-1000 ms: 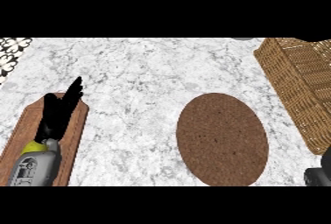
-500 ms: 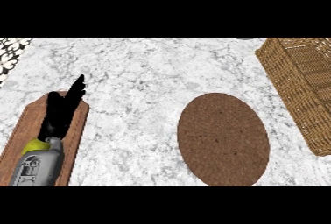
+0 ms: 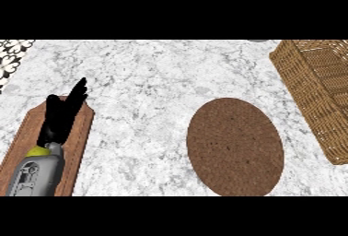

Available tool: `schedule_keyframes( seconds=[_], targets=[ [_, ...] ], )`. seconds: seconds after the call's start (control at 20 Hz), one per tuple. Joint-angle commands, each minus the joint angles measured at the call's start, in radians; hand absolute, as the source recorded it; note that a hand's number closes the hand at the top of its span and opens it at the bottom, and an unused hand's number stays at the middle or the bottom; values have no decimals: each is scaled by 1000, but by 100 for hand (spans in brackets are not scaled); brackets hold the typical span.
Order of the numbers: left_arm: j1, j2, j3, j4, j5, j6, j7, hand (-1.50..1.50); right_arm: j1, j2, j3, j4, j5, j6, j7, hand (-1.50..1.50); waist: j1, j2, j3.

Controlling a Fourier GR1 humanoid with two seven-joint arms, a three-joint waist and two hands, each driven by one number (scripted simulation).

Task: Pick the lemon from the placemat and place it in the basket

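Scanning the oval brown woven placemat [image 3: 235, 146]: no lemon visible. Tan wicker basket [image 3: 318, 92] lies far right; only the left hand [image 3: 62, 115] shows, fingers straight, over a wooden board [image 3: 76, 152].

The basket [image 3: 316, 92] is cut off by the right and top edges. The wooden board [image 3: 75, 138] is partly covered by the left hand [image 3: 62, 115] and clipped at the bottom edge.

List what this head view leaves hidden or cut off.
- Lemon: not visible; the placemat lies bare.
- Basket: cut by the right edge, so most of its inside is unseen.
- Right hand: out of view.
- Left hand: open over a wooden board, hiding part of it.
- Patterned thing, top left: cropped, unidentifiable.
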Motion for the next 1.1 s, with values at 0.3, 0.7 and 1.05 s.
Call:
schedule_keyframes(
  seconds=[0.3, 0.7, 1.05],
  targets=[
    [20, -7, 2, 63, -9, -3, -72, 0, 70, -47, -28, 262, 3, -137, -310, 150, -3, -3, 0],
    [23, -15, -12, -37, -6, 1, 23, 0, 73, -13, -50, 492, 15, -253, -424, 150, 6, -2, 0],
    [24, -18, -10, -16, -5, -4, -20, 0, 27, 5, -147, 656, -63, -270, -429, -150, 12, 2, 1]
  ],
)
